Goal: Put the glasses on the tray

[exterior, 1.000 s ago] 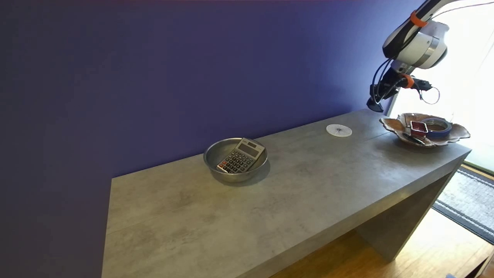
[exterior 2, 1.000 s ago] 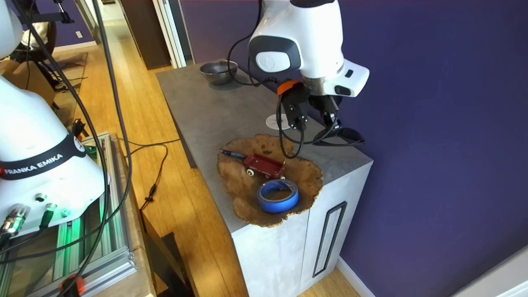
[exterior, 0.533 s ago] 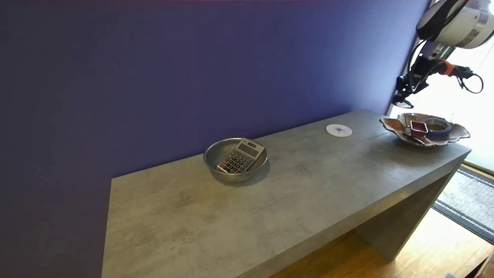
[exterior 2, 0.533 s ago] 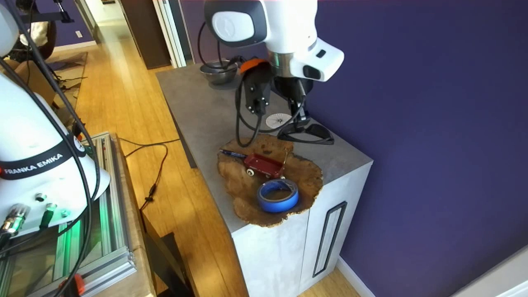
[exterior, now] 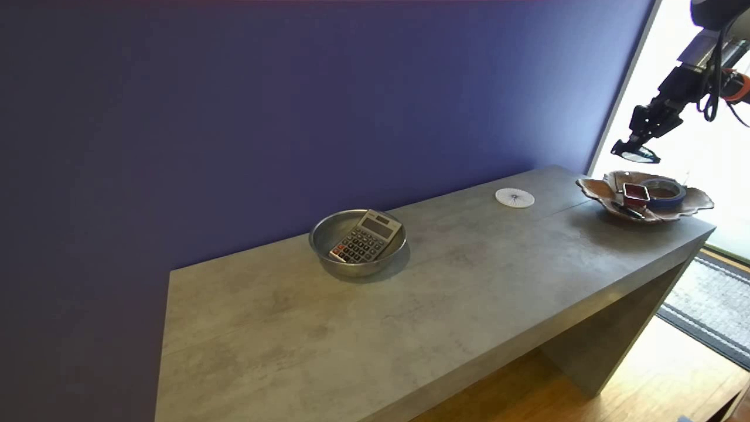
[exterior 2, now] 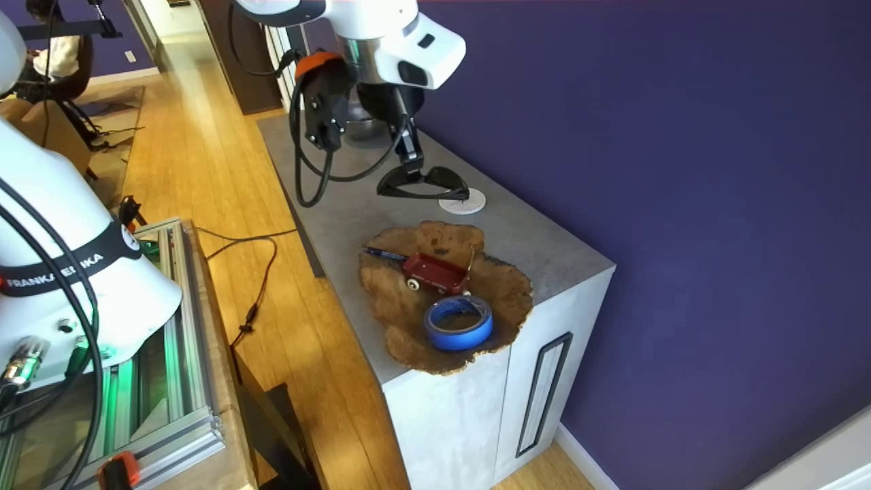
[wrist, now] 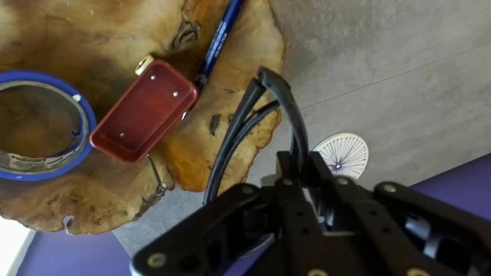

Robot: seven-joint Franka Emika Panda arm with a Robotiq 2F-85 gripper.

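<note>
Tool closed on black glasses, I hold them high, probably to clear the wagon in the tray at the end edge of the tabletop.

On the grey table sit a metal bowl, white disc and brown tray.

In an exterior view, a silvery metal bowl holds a grey calculator mid-frame. A white disc lies rightward.
</note>
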